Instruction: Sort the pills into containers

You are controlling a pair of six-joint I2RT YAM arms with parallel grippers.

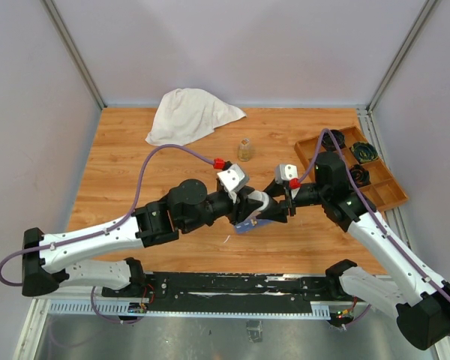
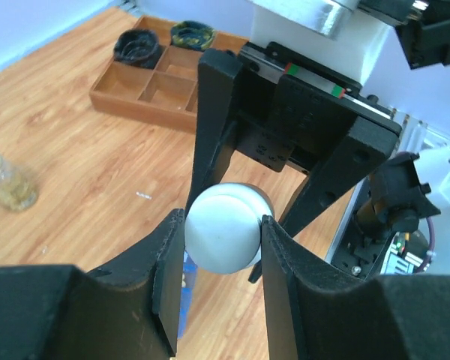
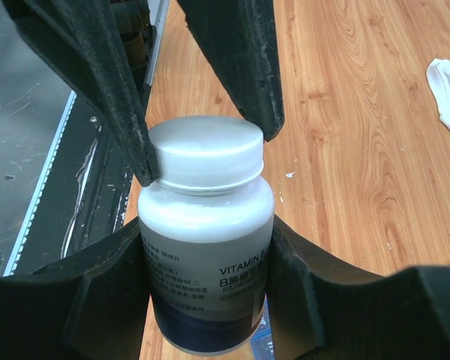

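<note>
Between your two claws the vitamin bottle lies with its long axis running claw to claw. Your right claw is clamped round the body and your left claw is pinched on the white cap. Just below both, partly hidden, the blue pill organizer sits on the table. Beyond them stands a glass jar, with a wooden tray outside the right claw. Neither looks to obstruct a twist.

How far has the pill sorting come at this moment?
Done: both grippers hold the bottle. In hand: the right gripper clamps its body, the left gripper grips the cap, not yet off. Left: open it and put pills into the blue organizer; no pill shows outside yet.
</note>
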